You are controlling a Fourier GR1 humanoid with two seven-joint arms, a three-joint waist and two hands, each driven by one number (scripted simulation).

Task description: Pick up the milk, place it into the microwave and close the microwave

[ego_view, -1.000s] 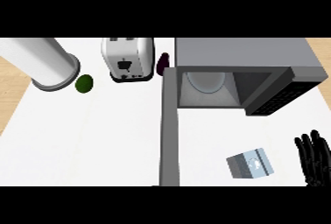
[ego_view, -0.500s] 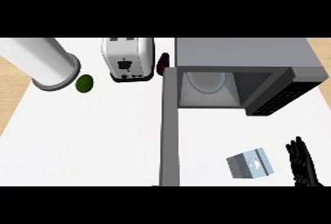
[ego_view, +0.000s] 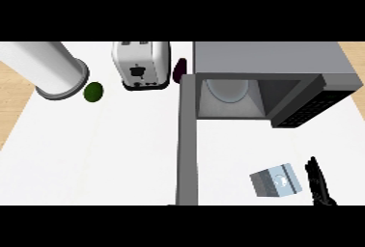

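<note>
grey-blue milk (ego_view: 275, 181): small carton near the counter's (ego_view: 107, 154) front edge, right of the microwave door (ego_view: 186, 144)
handling: likely light, stiff card, smooth sides; take across opposite flat faces
right hand (ego_view: 318, 183): just beside the carton, fingers straight, holding nothing
left hand: unseen
microwave (ego_view: 267, 79): open, plate (ego_view: 228, 89) inside
obstacles: open door left of carton; toaster (ego_view: 141, 65), green fruit (ego_view: 93, 91), steel cylinder (ego_view: 44, 67) well apart at back

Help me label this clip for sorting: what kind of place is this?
Most likely a kitchen counter: a microwave with its door open, a toaster beside it, and a milk carton on the white countertop.
</note>
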